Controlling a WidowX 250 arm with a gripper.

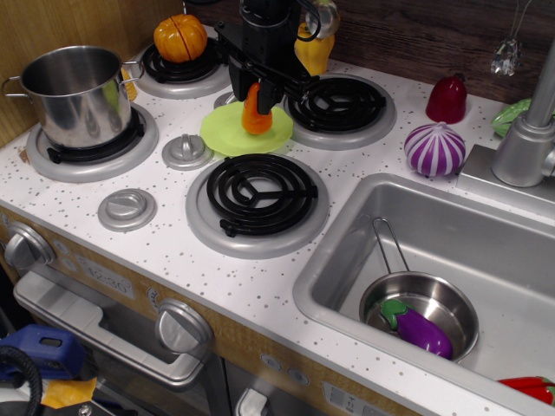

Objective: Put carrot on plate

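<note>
The orange carrot [254, 113] hangs upright in my black gripper [257, 91], wide end down, touching or just above the lime-green plate [227, 132]. The plate lies on the white counter between the two back burners and the front burner. The gripper is shut on the carrot's upper part, and its tip shows between the fingers.
A steel pot [74, 91] sits on the left burner. A round orange pumpkin toy [180, 37] is on the back-left burner, a yellow toy [312, 48] behind the gripper. A purple-striped onion [435, 149], a red toy [447, 100], grey knobs [186, 152] and the sink [451, 251] are nearby.
</note>
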